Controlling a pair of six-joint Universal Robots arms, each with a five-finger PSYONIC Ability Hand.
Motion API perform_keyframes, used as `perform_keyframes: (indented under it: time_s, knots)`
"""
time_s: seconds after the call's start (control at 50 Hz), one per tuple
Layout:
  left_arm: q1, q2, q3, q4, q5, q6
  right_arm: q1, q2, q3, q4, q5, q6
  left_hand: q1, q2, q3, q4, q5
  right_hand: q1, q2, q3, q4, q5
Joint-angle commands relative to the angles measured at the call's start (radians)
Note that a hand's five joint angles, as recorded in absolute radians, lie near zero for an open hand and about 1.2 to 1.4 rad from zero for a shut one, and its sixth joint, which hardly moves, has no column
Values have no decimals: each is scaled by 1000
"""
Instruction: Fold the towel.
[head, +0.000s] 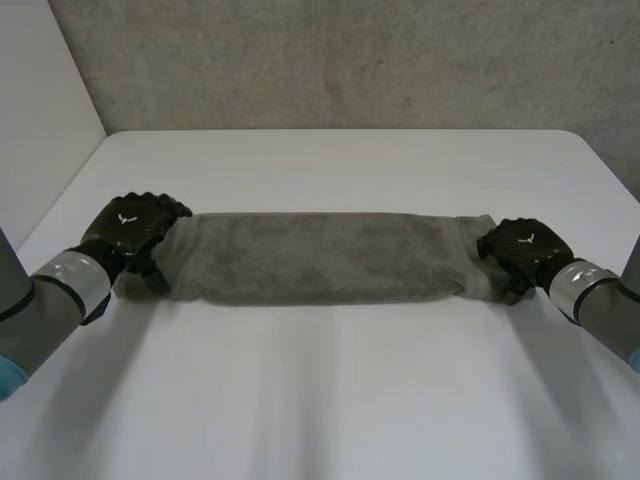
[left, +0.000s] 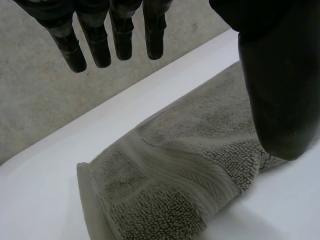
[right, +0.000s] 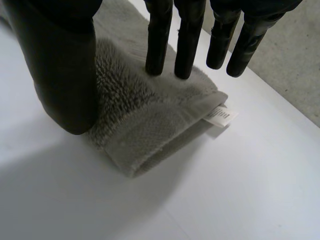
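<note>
Arms: we see the grey, rounded left arm (head: 45, 300) and right arm (head: 605, 300) reaching in from the near corners.
Table: we see a smooth white table (head: 330, 400), matte, with rounded far corners.
Towel: we see the grey-brown terry towel (head: 320, 258) folded into a long, narrow band lying left to right across the middle of the table. Its pile is looped and fuzzy, with a flatter woven stripe near each short end.
Left hand: we find the black left hand (head: 130, 228) at the towel's left end. It is open, with straight fingers (left: 122, 35) raised clear of the cloth and the thumb (left: 277, 90) down at its edge.
Right hand: we find the black right hand (head: 522, 248) at the right end, likewise open. Its straight fingertips (right: 189, 67) rest on the pile and its thumb (right: 65, 75) stands against the near fold.
Tag: we see a small white label (right: 220, 116) poking out from the towel's right end.
Wall: we see a rough grey concrete wall (head: 350, 60) beyond the far edge.
</note>
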Motion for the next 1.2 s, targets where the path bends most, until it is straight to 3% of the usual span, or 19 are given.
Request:
perform_keyframes:
  time_s: [0.02, 0.06, 0.1, 0.3, 0.38, 0.46, 0.56, 0.62, 0.66, 0.72, 0.82, 0.94, 0.96, 0.98, 1.0, 1.02, 1.04, 1.1, 1.2]
  knots:
    - [1, 0, 1, 9, -2, 0, -2, 49, -32, -3, 4, -2, -88, -51, -58, -66, -34, 310, 297, -52, -76, 290]
    - [3, 0, 1, 9, -2, 0, -5, 49, -37, -3, -1, 1, -90, -54, -58, -66, -37, 750, 738, -52, -76, 731]
    - [3, 0, 1, 9, -2, 0, -8, 47, -38, -5, 1, -3, -88, -51, -58, -66, -34, 822, 809, -52, -76, 802]
    - [12, 5, -7, 9, -4, 0, -184, -11, -63, 0, -5, -39, -90, -54, -58, -66, -37, 822, 810, -52, -76, 803]
    - [17, 15, -13, 9, -1, 0, -276, -52, -135, 20, 1, -165, -93, -57, -58, -66, -40, 822, 810, -52, -76, 803]
    - [17, 15, -16, 9, -1, 0, -275, -89, -204, 47, 6, -227, -96, -60, -58, -66, -43, 822, 810, -52, -76, 803]
    - [15, 18, -18, 9, -1, 0, -198, -160, -294, 78, 4, -212, -96, -60, -58, -66, -43, 822, 810, -52, -76, 803]
    - [15, 20, -18, 9, -1, 0, -92, -187, -325, 74, 1, -201, -93, -57, -58, -66, -40, 822, 810, -52, -76, 803]
    - [15, 24, -19, 9, -2, 0, 83, -187, -351, 70, 18, -201, -93, -57, -58, -66, -40, 822, 810, -52, -76, 803]
    - [15, 26, -19, 9, -2, 0, 172, -178, -362, 69, 18, -204, -93, -57, -58, -66, -40, 822, 810, -52, -76, 803]
    - [15, 32, -22, 9, -4, 0, 470, -33, -405, 52, 22, -206, -93, -57, -58, -66, -40, 822, 810, -52, -76, 803]
    - [14, 43, -32, 9, -4, 0, 601, 127, -439, 38, 47, -213, -99, -63, -58, -66, -46, 822, 810, -52, -76, 803]
    - [9, 46, -33, 9, -4, 0, 623, 174, -446, 38, 61, -215, -99, -63, -58, -66, -46, 716, 703, -52, -76, 696]
    - [6, 47, -32, 9, -4, 0, 632, 205, -448, 37, 73, -218, -99, -63, -58, -66, -46, 241, 228, -52, -76, 221]
    - [6, 47, -32, 9, -4, 0, 632, 205, -448, 37, 73, -218, -99, -63, -58, -66, -46, 236, 223, -52, -76, 216]
    - [3, 49, -30, 9, -4, -3, 638, 222, -445, 37, 87, -223, -99, -63, -58, -66, -46, -208, -221, -52, -76, -228]
    - [0, 52, -23, 9, -5, -9, 638, 219, -439, 35, 99, -226, -99, -63, -58, -66, -46, -399, -412, -52, -76, -419]
    - [-3, 55, -13, 9, -5, -20, 638, 202, -429, 35, 114, -220, -99, -63, -58, -66, -46, -399, -412, -52, -76, -419]
    - [-69, 60, 71, 7, -10, -124, 560, 0, -307, -2, 170, -76, -88, -51, -58, -66, -34, -399, -412, -52, -76, -419]
